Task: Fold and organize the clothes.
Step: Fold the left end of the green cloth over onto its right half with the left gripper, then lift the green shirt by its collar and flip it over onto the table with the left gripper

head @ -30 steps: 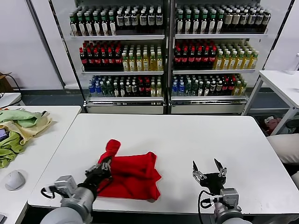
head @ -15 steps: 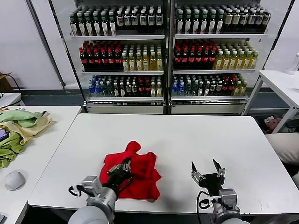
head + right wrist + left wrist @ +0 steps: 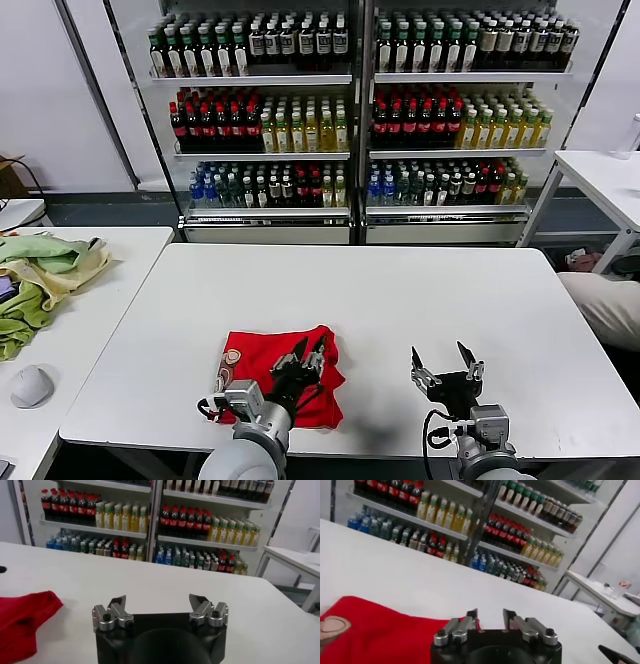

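Clothes: one soft red T-shirt (image 3: 262, 365) lies folded in a lumpy square near the front edge of the smooth white table (image 3: 420, 300). Two claws hang low there. The left gripper (image 3: 308, 352) is over the shirt, fingers apart, grasping nothing. The right gripper (image 3: 443, 358) is beside it, spread wide and empty. One green and beige cloth heap (image 3: 40, 280) sits on the side table.

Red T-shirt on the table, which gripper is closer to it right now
Left. The left gripper, jaws open, sits right over the red T-shirt. The right gripper is open and off to the shirt's right above bare white table, touching nothing.
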You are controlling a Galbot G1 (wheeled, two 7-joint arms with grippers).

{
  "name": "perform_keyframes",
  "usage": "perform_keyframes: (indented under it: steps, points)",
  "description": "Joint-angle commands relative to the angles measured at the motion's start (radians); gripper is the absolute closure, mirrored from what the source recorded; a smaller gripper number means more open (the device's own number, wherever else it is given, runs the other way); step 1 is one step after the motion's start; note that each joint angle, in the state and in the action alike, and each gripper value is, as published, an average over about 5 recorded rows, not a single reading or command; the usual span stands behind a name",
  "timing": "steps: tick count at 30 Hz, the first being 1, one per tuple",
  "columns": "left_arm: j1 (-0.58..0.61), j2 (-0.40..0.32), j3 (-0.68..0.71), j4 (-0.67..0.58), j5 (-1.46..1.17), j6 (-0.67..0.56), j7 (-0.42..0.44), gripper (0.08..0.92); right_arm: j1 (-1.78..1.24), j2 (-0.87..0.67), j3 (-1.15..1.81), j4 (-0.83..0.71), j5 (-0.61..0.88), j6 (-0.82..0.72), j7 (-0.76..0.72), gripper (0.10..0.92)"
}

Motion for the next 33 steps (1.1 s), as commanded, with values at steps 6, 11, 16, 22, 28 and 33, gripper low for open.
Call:
perform_keyframes:
  steps: [6, 11, 16, 22, 28, 33]
  points:
    - [0.062, 0.147, -0.214, -0.059, 0.155, -0.069, 0.068, 0.382, -0.004, -0.003, 0.008, 0.011, 0.0, 0.001, -0.002, 0.203]
    - [0.142, 0.208, -0.39, 0.008, 0.045, -0.04, 0.087, 0.238, -0.007, -0.005, 0.015, 0.009, 0.001, 0.003, -0.004, 0.203]
    - [0.162, 0.197, -0.444, 0.055, 0.001, -0.026, 0.125, 0.18, -0.004, -0.006, 0.015, 0.005, 0.001, 0.003, -0.002, 0.203]
    - [0.152, 0.177, -0.444, 0.111, -0.013, -0.023, 0.19, 0.177, -0.006, -0.014, 0.023, 0.013, 0.002, 0.002, 0.0, 0.203]
    - [0.151, 0.156, -0.477, 0.139, -0.158, -0.037, 0.284, 0.177, -0.004, -0.012, 0.023, 0.012, 0.003, 0.003, 0.0, 0.203]
    - [0.158, 0.146, -0.504, 0.166, -0.249, -0.052, 0.345, 0.177, -0.001, -0.012, 0.017, 0.01, 0.002, 0.003, 0.0, 0.203]
